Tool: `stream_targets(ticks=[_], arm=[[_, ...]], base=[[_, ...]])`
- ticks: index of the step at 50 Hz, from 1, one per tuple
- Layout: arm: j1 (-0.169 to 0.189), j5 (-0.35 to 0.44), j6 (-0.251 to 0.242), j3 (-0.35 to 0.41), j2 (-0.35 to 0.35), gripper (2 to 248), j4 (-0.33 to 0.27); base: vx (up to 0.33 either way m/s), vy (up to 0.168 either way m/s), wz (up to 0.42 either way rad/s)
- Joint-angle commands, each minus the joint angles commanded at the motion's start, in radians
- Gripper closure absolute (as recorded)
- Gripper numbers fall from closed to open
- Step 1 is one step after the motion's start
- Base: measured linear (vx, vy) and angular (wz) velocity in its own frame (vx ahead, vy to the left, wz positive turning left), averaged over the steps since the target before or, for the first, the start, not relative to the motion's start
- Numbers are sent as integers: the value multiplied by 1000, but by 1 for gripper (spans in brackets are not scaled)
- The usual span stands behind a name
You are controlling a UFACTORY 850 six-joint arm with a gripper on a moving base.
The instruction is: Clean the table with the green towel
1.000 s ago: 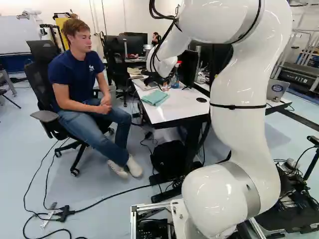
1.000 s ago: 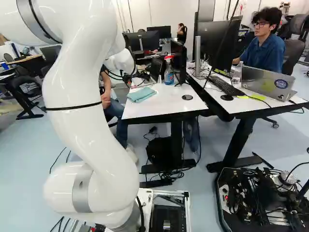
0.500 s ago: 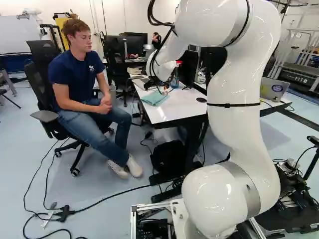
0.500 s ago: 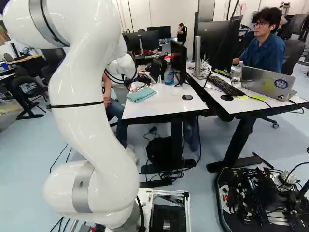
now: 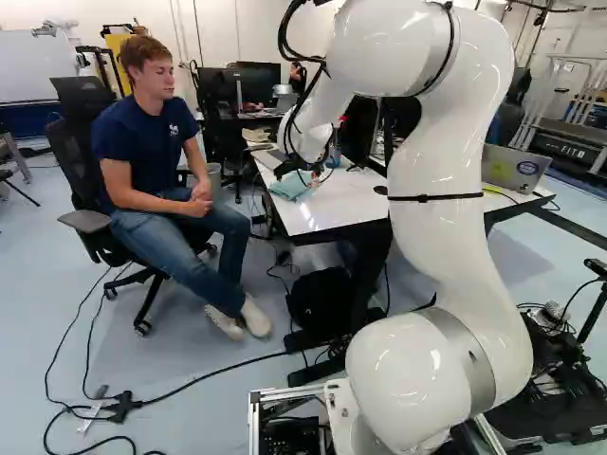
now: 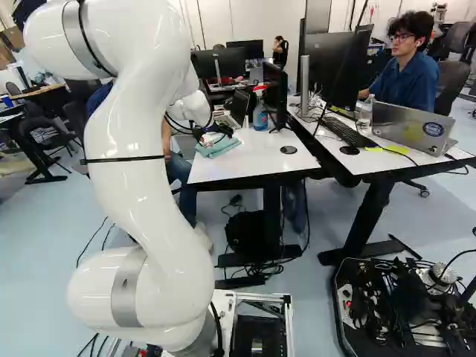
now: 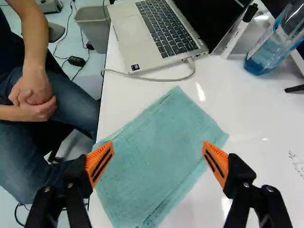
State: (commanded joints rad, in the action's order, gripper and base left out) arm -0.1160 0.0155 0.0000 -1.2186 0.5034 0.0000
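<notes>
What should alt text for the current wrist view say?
Open pincer above a folded green towel at the edge of a white table. Ahead of it, on the table, stand an open laptop and a clear bottle of blue liquid; beyond the table's edge are a seated person's clasped hands.

Bright, diffuse light filled the room. White glare spotted the glossy worktop (image 7: 256,118) inward from its edges and gleamed on the arm (image 5: 450,152); soft shadow dimmed the floor (image 5: 199,431) beneath the worktop.
</notes>
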Motion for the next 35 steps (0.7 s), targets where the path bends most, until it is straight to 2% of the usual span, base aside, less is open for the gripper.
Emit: stream_targets(ticks=[21,22,26,27,31,32,35], arm=[[0,0,0,-5,19,3,0],[0,0,0,-5,19,13,0],[0,0,0,-5,19,13,0],[0,0,0,-5,19,52,0],[0,0,0,-5,19,52,0],[0,0,0,-5,19,91,0],[0,0,0,-5,19,91,0]], base=[[0,0,0],[0,0,0],[0,0,0],[0,0,0],[0,0,0],[0,0,0],[0,0,0]])
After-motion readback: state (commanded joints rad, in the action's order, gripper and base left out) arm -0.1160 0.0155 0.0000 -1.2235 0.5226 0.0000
